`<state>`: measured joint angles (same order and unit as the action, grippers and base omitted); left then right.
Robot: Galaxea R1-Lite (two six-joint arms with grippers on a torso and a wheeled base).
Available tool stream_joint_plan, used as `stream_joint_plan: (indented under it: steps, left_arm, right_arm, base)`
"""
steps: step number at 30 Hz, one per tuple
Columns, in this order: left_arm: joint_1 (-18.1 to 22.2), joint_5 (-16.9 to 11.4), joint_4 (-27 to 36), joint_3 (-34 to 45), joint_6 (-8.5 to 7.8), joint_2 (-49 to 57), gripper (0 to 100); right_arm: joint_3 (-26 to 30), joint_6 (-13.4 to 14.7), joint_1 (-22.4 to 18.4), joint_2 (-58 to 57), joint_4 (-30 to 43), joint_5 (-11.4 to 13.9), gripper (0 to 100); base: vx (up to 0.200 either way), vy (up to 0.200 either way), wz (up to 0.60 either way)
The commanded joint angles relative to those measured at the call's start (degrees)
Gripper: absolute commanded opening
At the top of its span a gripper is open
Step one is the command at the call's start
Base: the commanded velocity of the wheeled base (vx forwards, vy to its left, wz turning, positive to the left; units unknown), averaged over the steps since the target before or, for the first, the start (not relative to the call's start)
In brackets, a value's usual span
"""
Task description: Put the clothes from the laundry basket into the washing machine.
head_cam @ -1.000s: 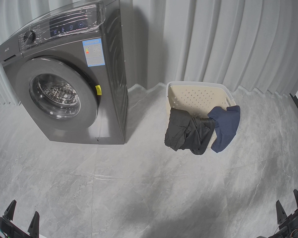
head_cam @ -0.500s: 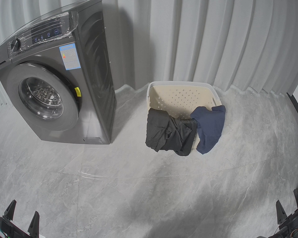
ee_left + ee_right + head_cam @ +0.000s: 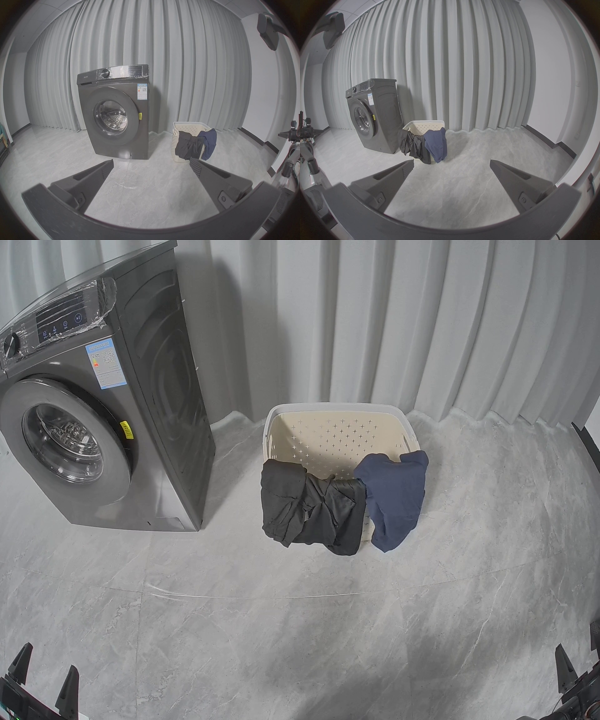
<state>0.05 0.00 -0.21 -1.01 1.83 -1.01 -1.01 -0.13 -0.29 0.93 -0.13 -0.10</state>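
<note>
Clothes (image 3: pixel 312 510) draped over laundry basket (image 3: pixel 337 407) rim | left claw (image 3: pixel 151 160) spread, empty | right claw (image 3: pixel 451 161) spread, empty

Pale pleated curtains (image 3: pixel 387 321) hang to a grey marble-look tiled floor (image 3: pixel 300 627) (rather glossy), beside a plain white wall (image 3: pixel 550 78).

Washer (image 3: pixel 94 427) L of laundry basket (image 3: pixel 340 434), curtain (image 3: pixel 375 321) behind both; clothes (image 3: pixel 312 509) hang over basket's front rim.

3 distant views of laundry basket (image 3: pixel 340 434)
</note>
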Motion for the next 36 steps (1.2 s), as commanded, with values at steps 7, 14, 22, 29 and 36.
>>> stream_joint_plan:
  steps: [7, 14, 22, 29, 36]
  left_arm:
    - [0.0, 0.0, -0.1, 1.0, 0.02, 0.7, 100]
    - [0.0, 0.0, -0.1, 1.0, 0.02, 0.8, 100]
    - [0.0, 0.0, -0.1, 1.0, 0.02, 0.8, 100]
    - [0.0, 0.0, -0.1, 1.0, 0.02, 0.8, 100]
    - [0.0, 0.0, -0.1, 1.0, 0.02, 0.8, 100]
  right_arm:
    - [1.0, 0.0, 0.0, -0.9, 0.0, 0.0, 100]
    - [1.0, 0.0, 0.0, -0.9, 0.0, 0.0, 100]
    - [1.0, 0.0, 0.0, -0.9, 0.0, 0.0, 100]
    - [1.0, 0.0, 0.0, -0.9, 0.0, 0.0, 100]
    - [1.0, 0.0, 0.0, -0.9, 0.0, 0.0, 100]
  base:
    - [0.2, 0.0, 0.0]
    - [0.2, 0.0, 0.0]
    - [0.1, 0.0, 0.0]
    - [0.0, -0.057, 0.0]
    - [0.0, -0.2, 0.0]
